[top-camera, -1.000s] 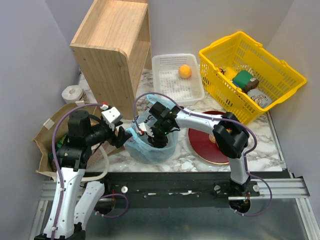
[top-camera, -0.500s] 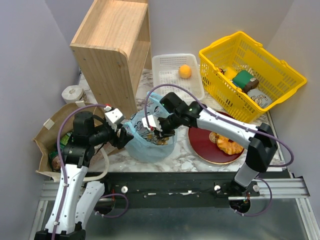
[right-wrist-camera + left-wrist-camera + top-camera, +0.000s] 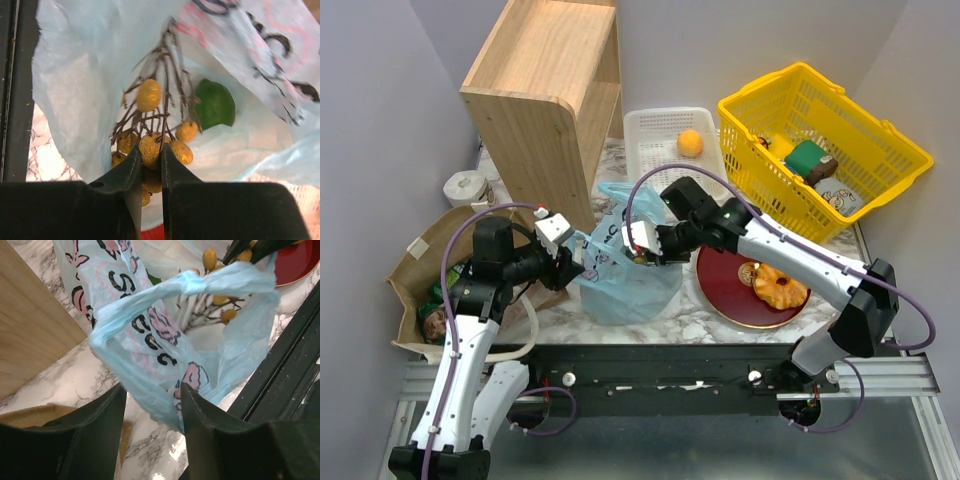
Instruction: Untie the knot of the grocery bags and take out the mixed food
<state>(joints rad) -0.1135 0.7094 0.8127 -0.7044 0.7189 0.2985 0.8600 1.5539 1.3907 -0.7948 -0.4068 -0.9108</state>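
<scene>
1. The right claw (image 3: 150, 152) is pinched on a brown-stemmed fruit bunch (image 3: 149, 95) at the open mouth of the light blue plastic bag (image 3: 630, 285).
2. A green round fruit (image 3: 215, 105) lies inside the bag.
3. The left claw (image 3: 153, 389) straddles a fold of the bag's rim, though whether it grips is unclear.
4. The bag sits on the tabletop (image 3: 695, 325).

Dark lettering on the light blue plastic bag (image 3: 150, 335) is crumpled; no whole word reads.
</scene>
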